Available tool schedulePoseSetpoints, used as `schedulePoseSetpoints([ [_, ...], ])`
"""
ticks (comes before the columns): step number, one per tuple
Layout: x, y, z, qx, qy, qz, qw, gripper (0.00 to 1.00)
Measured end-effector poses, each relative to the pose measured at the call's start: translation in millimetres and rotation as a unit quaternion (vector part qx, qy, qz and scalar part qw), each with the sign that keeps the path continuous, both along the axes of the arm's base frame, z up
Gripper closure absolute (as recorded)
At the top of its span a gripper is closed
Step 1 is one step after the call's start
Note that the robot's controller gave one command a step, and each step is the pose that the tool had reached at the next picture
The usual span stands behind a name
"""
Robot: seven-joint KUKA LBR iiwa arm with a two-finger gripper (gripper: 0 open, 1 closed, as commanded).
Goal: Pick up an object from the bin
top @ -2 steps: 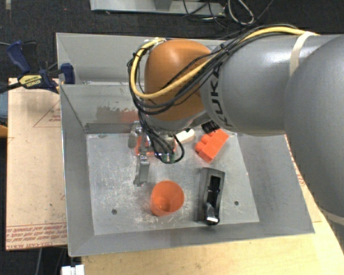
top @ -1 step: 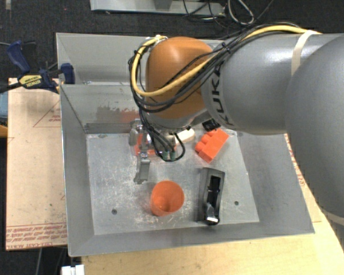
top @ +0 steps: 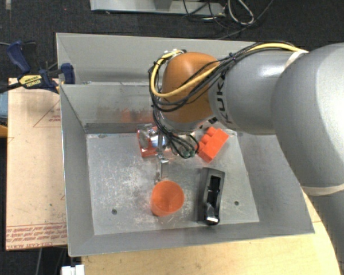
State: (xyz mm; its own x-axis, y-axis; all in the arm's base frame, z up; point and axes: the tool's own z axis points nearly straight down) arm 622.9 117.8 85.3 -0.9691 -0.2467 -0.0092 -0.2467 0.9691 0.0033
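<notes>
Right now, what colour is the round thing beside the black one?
Orange; the round thing shows best in the camera view.

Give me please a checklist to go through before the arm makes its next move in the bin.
1. Aim: gripper hangs by the far edge of the orange cup, front middle of the bin: ok.
2. Centred over the cup: cannot tell.
3. Gap between cup and black clip: ok.
4. Path free of the orange block: ok, it lies further back, right.
5. Contact with the reddish piece beside the gripper: cannot tell.
</notes>
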Motion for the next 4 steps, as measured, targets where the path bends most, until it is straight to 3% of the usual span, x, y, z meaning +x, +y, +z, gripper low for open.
schedulePoseSetpoints([
  [1, 30.1, -6.6, 60.1, 0.001, -0.0028, -0.016, 0.9999, 0.0],
  [2, 32.8, -57.4, 16.0, 0.001, -0.0022, 0.017, 0.9998, 0.0],
  [3, 28.4, -51.4, -10.2, 0.006, -0.0099, -0.096, 0.9953, 0.0],
  [4, 28.4, -63.7, -6.7, 0.004, -0.0119, -0.045, 0.9989, 1.0],
])
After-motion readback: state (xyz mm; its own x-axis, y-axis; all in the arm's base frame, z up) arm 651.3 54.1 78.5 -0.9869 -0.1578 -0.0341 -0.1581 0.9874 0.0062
